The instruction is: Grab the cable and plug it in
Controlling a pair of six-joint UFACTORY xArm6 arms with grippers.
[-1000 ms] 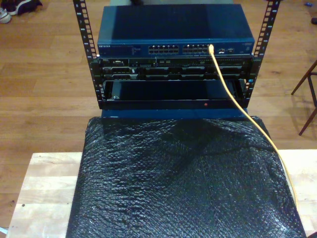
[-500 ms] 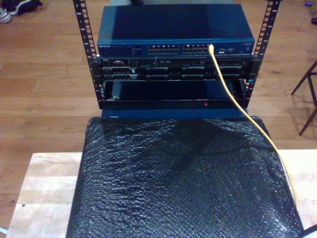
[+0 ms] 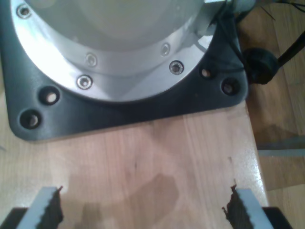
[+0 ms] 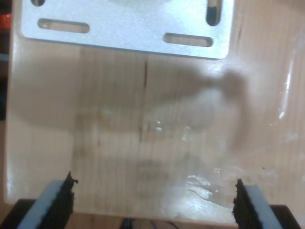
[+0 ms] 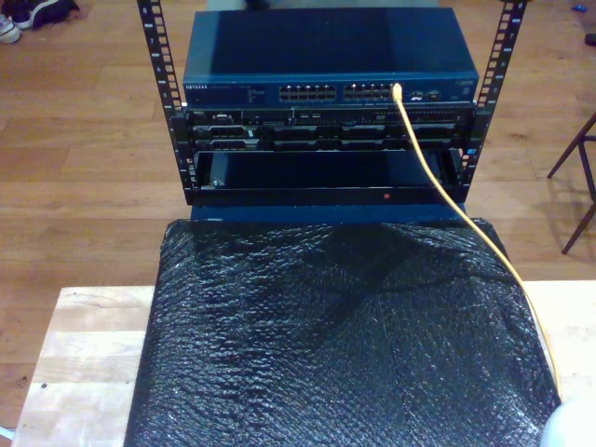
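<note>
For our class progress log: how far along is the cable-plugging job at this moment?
Done: the cable already looks plugged into the blue switch.
In hand: nothing; my first gripper and my second gripper hang open over bare wood.
Left: apparently nothing.

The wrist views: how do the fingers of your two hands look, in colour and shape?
My first hand has pale grey fingers lined with black, saw-toothed pads. My second hand looks alike: pale grey fingers with black ridged pads on the inner faces.

the thin yellow cable (image 5: 438, 182) is plugged into the blue network switch (image 5: 331, 56), then trails down from it.
</note>
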